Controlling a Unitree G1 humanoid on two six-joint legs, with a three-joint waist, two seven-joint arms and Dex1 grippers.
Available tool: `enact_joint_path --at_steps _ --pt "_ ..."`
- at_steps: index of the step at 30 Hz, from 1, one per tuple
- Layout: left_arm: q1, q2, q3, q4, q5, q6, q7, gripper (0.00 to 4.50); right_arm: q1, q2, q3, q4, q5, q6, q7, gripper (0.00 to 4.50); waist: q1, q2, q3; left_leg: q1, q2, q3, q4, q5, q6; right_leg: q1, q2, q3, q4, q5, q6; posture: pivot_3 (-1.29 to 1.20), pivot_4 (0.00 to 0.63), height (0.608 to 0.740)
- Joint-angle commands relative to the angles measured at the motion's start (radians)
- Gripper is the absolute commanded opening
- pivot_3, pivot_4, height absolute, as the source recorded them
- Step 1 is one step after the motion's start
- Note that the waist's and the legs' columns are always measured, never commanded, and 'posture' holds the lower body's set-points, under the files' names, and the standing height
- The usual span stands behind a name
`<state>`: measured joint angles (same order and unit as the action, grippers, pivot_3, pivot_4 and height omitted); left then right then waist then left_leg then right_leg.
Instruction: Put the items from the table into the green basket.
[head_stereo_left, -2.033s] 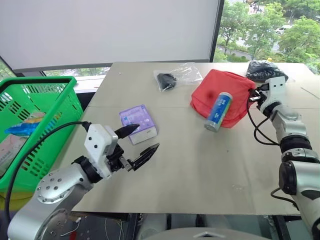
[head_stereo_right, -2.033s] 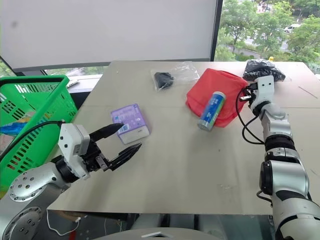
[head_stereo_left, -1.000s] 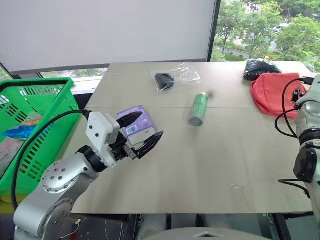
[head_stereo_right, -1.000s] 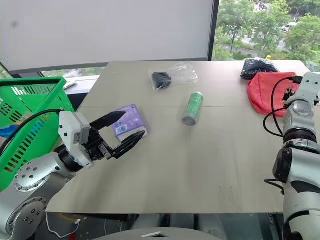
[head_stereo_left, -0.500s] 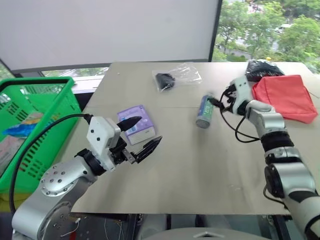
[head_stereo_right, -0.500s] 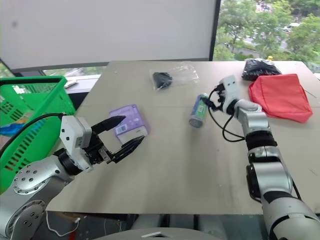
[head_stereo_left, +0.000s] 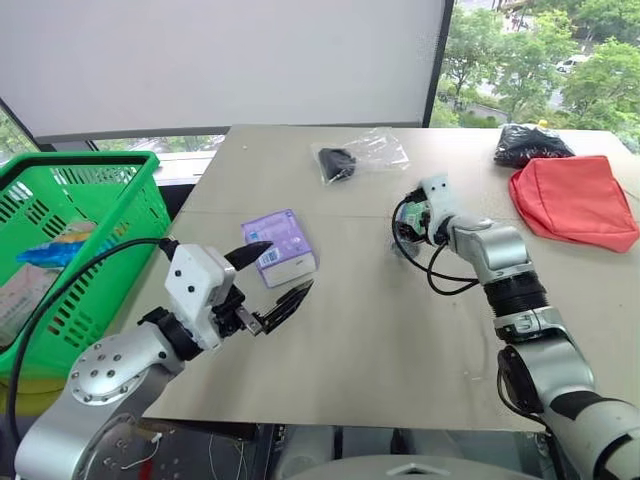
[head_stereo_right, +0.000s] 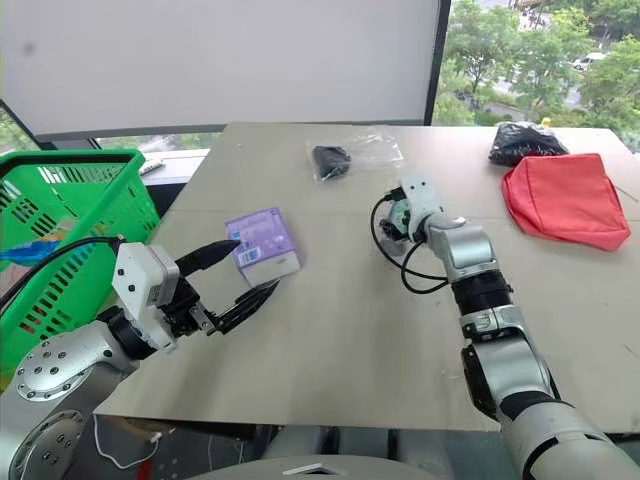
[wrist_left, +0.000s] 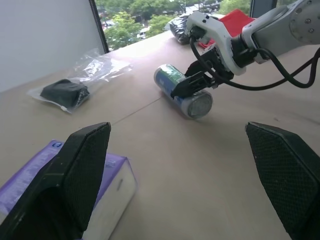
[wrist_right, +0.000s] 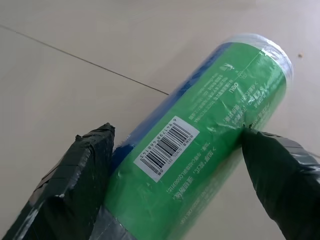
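The left gripper (head_stereo_left: 272, 282) is closest. It hangs over the near part of the table (head_stereo_left: 400, 340) with its two fingers spread wide and nothing in them. Just past it lies the purple box (head_stereo_left: 279, 247), flat on the table. The green basket (head_stereo_left: 120, 215) stands off the table's left side, with some things already inside.

Farther in, the right gripper (wrist_left: 192, 85) is down at the can (wrist_left: 182, 91), which lies on its side. Its fingers are wide, one on each side of the can, but not squeezing it.

Beyond that lies the clear bag (head_stereo_left: 360, 156). Far right lie the red pouch (head_stereo_left: 572, 203) and the black bag (head_stereo_left: 530, 143).
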<state>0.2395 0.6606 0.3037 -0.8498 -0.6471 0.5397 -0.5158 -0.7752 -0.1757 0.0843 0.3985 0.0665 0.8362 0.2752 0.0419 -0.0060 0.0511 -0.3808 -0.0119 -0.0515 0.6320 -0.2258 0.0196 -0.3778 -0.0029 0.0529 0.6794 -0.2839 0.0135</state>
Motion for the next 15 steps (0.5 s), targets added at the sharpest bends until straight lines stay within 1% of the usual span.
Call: enact_joint_path --at_steps 1,3,8,11,13,15 --pt "-0.013 -0.015 -0.015 -0.02 0.023 -0.031 0.013 4.5 0.023 0.058 -0.074 0.071 0.026 0.069 -0.076 4.3 0.0 -0.003 -0.005 0.001 0.0 0.0 0.0 0.0 0.0 0.001 0.0 0.0 0.0 0.0 0.0 0.17 0.003 0.74" --pt "-0.011 -0.025 -0.028 -0.018 0.037 -0.037 0.012 4.5 0.005 0.113 -0.146 0.088 0.057 0.109 -0.135 4.3 0.0 -0.004 -0.009 0.002 0.0 0.0 0.0 0.0 0.0 0.002 0.0 0.0 0.0 0.0 0.0 0.17 0.002 0.74" --pt "-0.024 -0.024 -0.032 -0.003 0.048 -0.047 0.003 4.5 -0.015 0.201 -0.26 0.113 0.09 0.176 -0.257 4.3 -0.002 -0.004 -0.012 0.003 0.001 0.0 0.0 0.0 0.0 0.002 0.001 -0.001 0.0 0.0 -0.001 0.17 0.0 0.74" --pt "-0.033 -0.023 -0.02 0.004 0.046 -0.049 0.0 4.5 -0.029 0.231 -0.291 0.126 0.102 0.192 -0.295 4.3 -0.001 -0.004 -0.013 0.002 0.001 -0.002 0.0 0.0 0.0 0.002 0.001 -0.002 0.0 0.0 -0.001 0.17 0.0 0.74" --pt "-0.034 -0.022 -0.02 0.004 0.05 -0.049 -0.003 4.5 -0.031 0.239 -0.294 0.13 0.099 0.164 -0.309 4.3 -0.002 -0.004 -0.013 0.002 0.001 -0.001 0.0 0.0 0.0 0.002 0.001 -0.001 0.0 0.0 -0.001 0.17 0.0 0.74" --pt "-0.038 -0.022 -0.019 0.007 0.053 -0.048 -0.005 4.5 -0.03 0.229 -0.267 0.138 0.079 0.102 -0.301 3.77 -0.003 -0.004 -0.013 0.002 0.001 -0.001 -0.001 0.0 0.0 0.002 0.001 -0.001 -0.001 0.0 -0.001 0.17 0.0 0.74"
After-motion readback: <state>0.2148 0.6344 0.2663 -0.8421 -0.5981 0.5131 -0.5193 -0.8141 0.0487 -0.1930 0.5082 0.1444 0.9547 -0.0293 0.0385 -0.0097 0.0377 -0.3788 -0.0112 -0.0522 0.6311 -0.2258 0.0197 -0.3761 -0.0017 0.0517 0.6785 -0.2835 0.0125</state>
